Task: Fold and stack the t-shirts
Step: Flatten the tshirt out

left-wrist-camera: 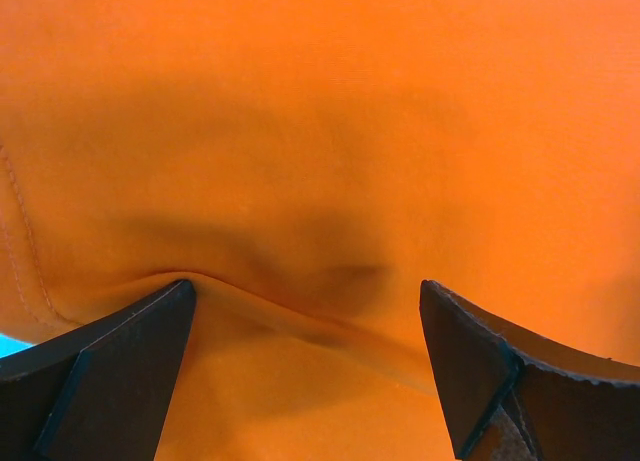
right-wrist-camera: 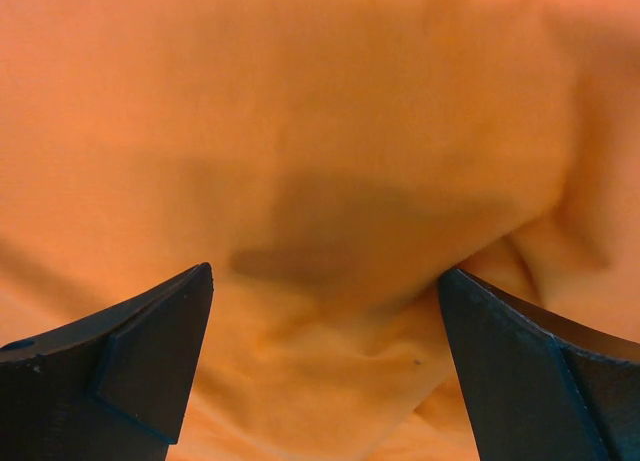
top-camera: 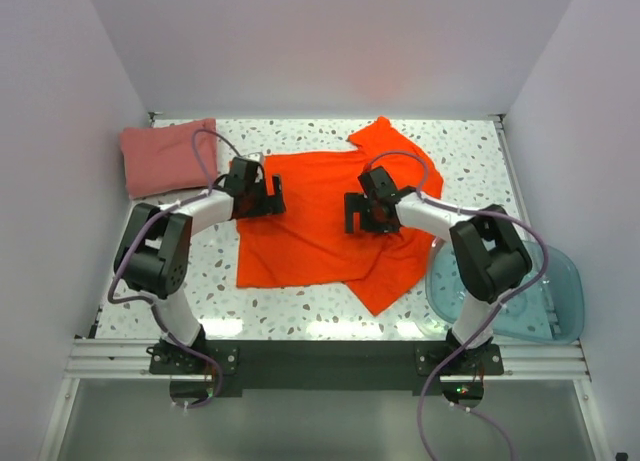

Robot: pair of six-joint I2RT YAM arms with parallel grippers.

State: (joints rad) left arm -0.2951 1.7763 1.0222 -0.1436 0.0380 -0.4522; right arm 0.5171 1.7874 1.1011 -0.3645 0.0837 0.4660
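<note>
Speckled table [top-camera: 215, 291]: orange-red shirt [top-camera: 320, 221] spread; left gripper [top-camera: 268, 196], right gripper [top-camera: 358, 213] wide open, empty, low over it. Best pinch matching edges evenly; contact apparently made.

Setting: a robot test cell of the laboratory type. Plain white panels [top-camera: 320, 41] enclose the space beyond and to both sides of the left gripper [top-camera: 273, 198] and right gripper [top-camera: 353, 213]. A speckled terrazzo-pattern tabletop [top-camera: 470, 151] lies below both grippers. Behind them, at the near edge, a slotted aluminium rail [top-camera: 110, 359] carries the bolted arm bases [top-camera: 190, 359]. Exposed cables [top-camera: 197, 156] run along each arm.
</note>
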